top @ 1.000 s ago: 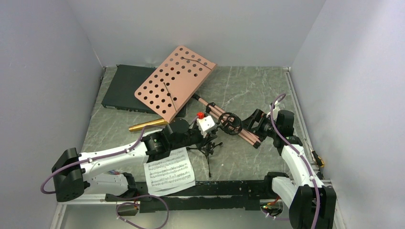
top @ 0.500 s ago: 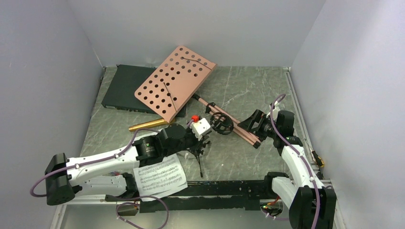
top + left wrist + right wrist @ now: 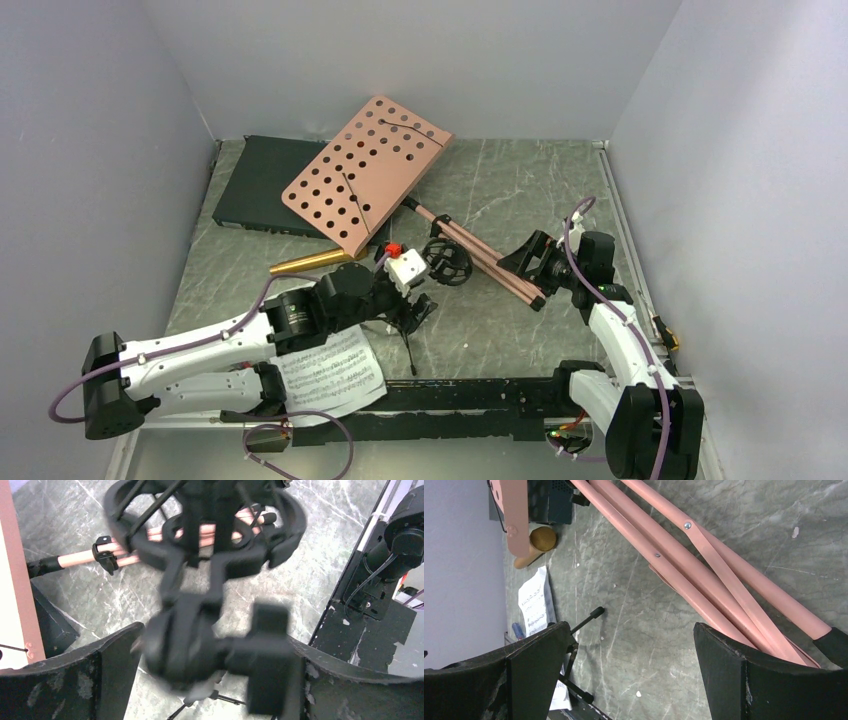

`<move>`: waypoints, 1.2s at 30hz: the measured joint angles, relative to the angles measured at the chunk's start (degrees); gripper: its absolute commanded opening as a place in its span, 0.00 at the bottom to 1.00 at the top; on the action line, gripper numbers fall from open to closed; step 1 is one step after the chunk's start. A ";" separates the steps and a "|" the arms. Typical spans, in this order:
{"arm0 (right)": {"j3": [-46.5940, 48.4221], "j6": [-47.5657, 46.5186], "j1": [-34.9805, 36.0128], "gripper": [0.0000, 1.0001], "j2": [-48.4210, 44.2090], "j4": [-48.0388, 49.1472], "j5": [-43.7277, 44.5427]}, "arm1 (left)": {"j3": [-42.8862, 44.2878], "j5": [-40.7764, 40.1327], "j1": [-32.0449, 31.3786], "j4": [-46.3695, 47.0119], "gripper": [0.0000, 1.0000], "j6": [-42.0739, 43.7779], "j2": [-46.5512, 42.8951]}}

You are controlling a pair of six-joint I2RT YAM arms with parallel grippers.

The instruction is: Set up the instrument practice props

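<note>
Two jaws of the left gripper now stand apart, releasing the mic stand just carried leftward, already upright.

White arms, black joints, purple cables

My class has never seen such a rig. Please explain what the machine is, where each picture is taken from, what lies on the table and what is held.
Two robot arms, each ending in a two-finger tool. One camera looks down from above; one sits on each wrist. On the table lie a music stand, mic, sheet music and a black box. The left tool stands wide around the mic stand; grip unclear. The right tool is open over the music stand's legs, holding nothing.
</note>
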 measured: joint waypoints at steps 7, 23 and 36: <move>0.00 -0.44 0.00 1.00 0.00 -0.09 0.11 | 0.39 0.09 0.00 -1.33 0.94 -0.66 -1.77; 0.87 -0.85 0.00 1.00 0.00 -2.01 -0.09 | 11.08 0.31 0.00 -15.06 0.94 0.15 -13.40; 1.62 -1.51 0.00 1.00 0.20 -3.13 -0.11 | 36.04 -16.57 -0.09 -29.33 0.94 -16.94 -1.18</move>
